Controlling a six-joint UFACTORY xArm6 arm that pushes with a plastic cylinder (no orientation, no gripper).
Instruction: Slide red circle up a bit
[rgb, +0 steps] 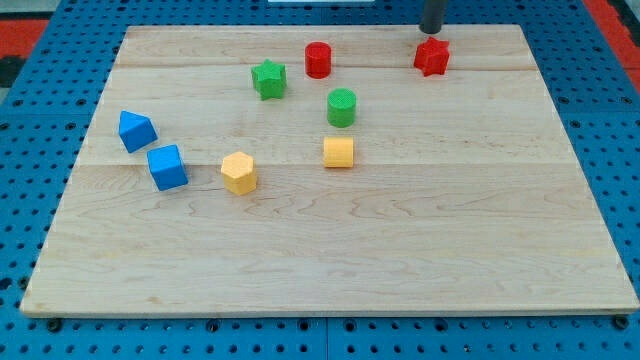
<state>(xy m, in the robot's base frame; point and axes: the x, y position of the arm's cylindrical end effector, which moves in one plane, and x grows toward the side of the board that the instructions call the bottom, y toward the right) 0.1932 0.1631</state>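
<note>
The red circle (318, 59) is a short red cylinder near the board's top edge, just left of centre. A red star (432, 57) lies to its right. My tip (432, 31) is the end of a dark rod coming in from the view's top, just above the red star and well to the right of the red circle. It touches neither that I can tell.
A green star (269, 78) sits left of the red circle and a green cylinder (341, 107) below it. Lower down lie two yellow blocks (339, 152) (239, 172). Two blue blocks (136, 130) (167, 167) sit at the view's left on the wooden board (400, 250).
</note>
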